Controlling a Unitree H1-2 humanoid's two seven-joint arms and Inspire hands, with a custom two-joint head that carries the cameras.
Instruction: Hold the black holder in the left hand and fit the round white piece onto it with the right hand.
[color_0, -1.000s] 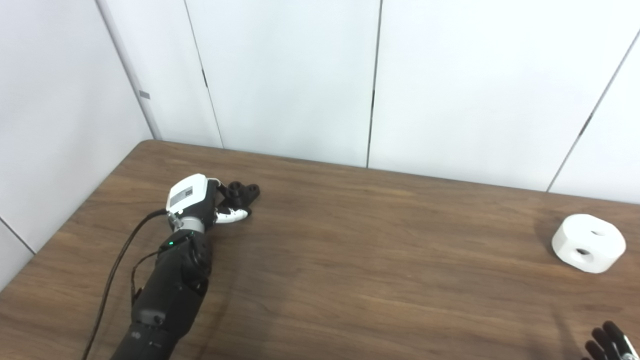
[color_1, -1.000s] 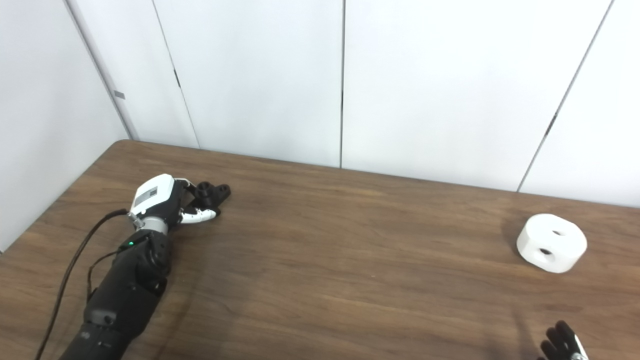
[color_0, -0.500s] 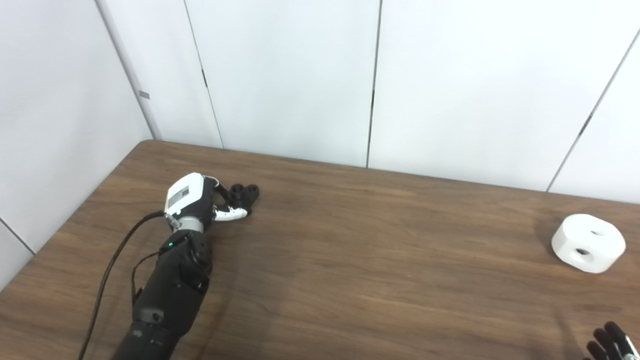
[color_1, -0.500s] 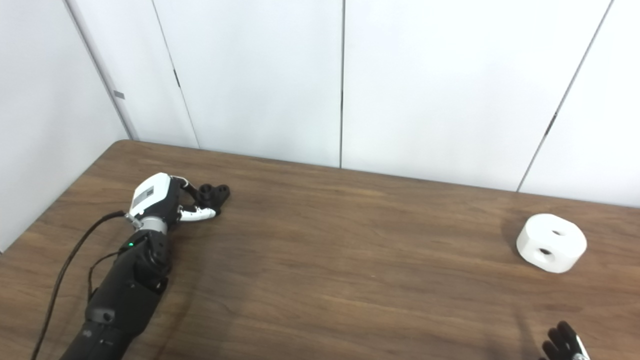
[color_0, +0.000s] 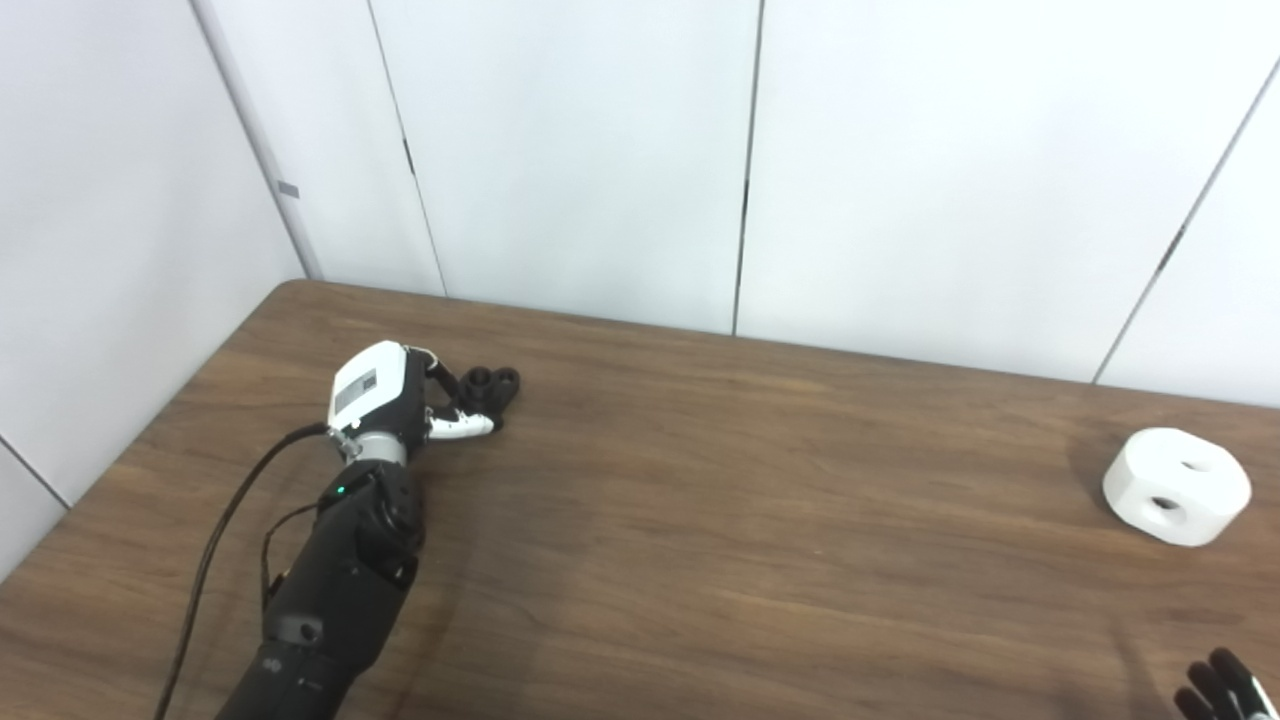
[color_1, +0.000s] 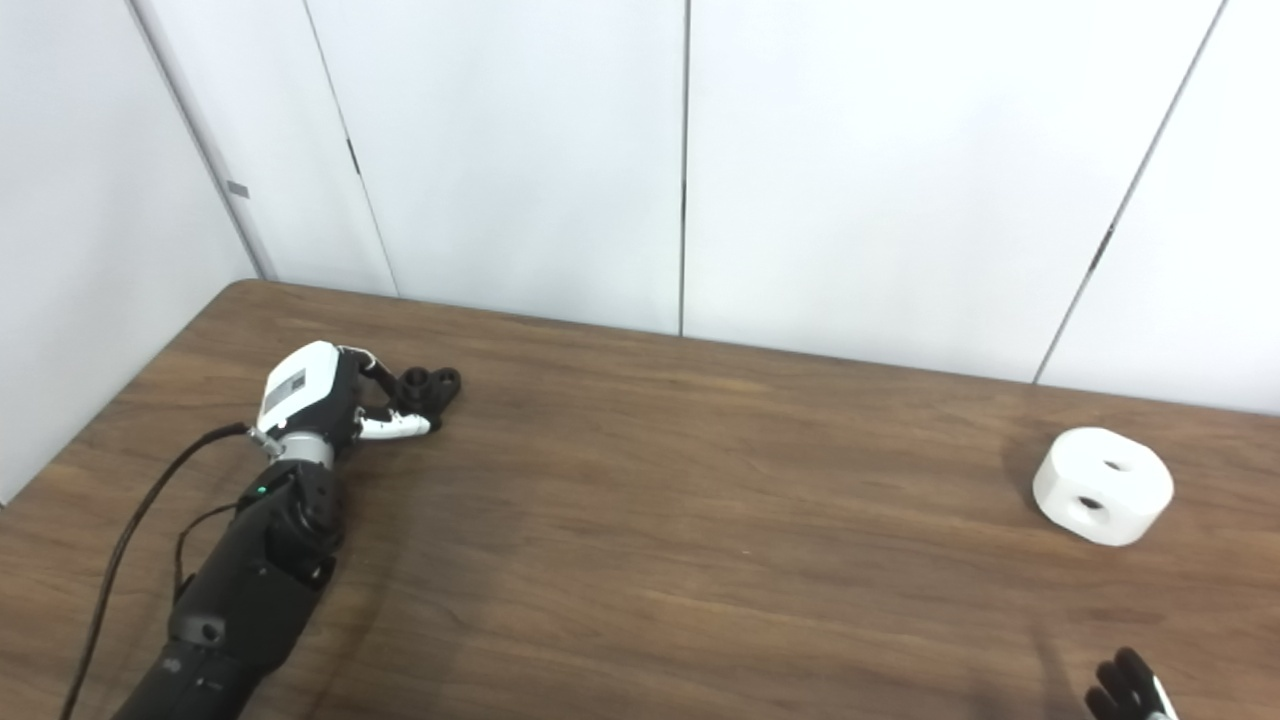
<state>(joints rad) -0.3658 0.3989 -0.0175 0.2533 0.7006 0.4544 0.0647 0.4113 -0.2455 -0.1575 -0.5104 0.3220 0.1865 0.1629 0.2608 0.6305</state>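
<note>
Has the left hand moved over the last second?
Yes, slightly: the left hand has crept up the picture and the black holder has turned slightly at its fingertips.

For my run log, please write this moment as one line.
left hand: fingers at black holder, grasp unclear | right hand: picture edge, idle | round white piece: on table, untouched
</note>
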